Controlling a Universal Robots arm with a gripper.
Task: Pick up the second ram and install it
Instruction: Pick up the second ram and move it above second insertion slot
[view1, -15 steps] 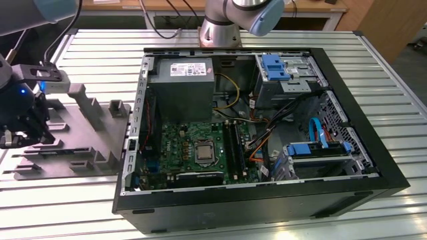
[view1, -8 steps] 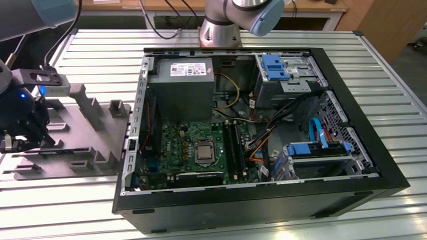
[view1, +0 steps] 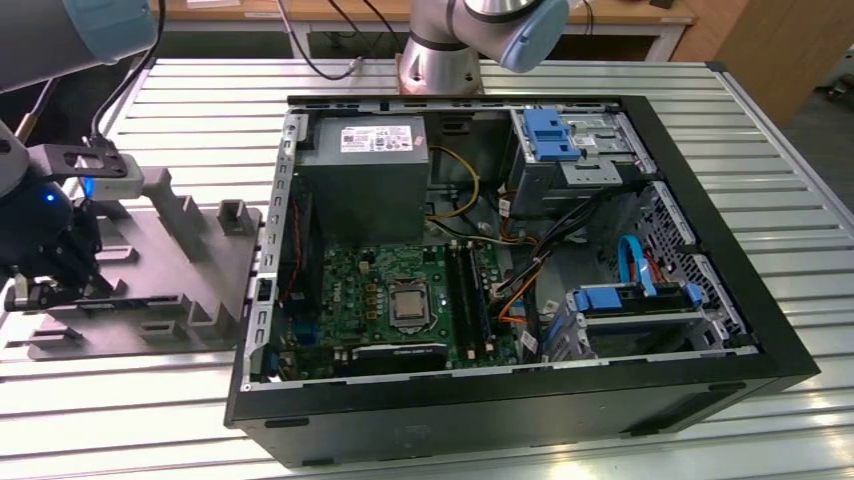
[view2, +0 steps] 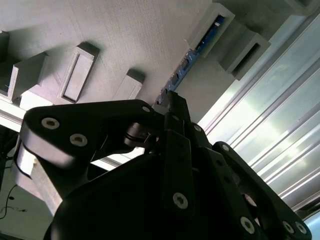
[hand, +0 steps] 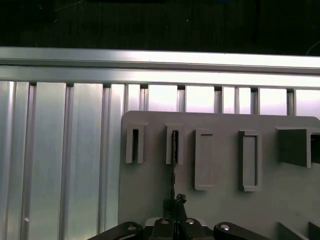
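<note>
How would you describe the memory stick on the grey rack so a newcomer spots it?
Beside the open computer case, on the exterior view's left, a grey rack lies on the slatted table. In the first wrist view the second ram stands on edge in one of its slot blocks. It is the thin dark stick the gripper is shut on; the blocks beside it look empty.
</note>
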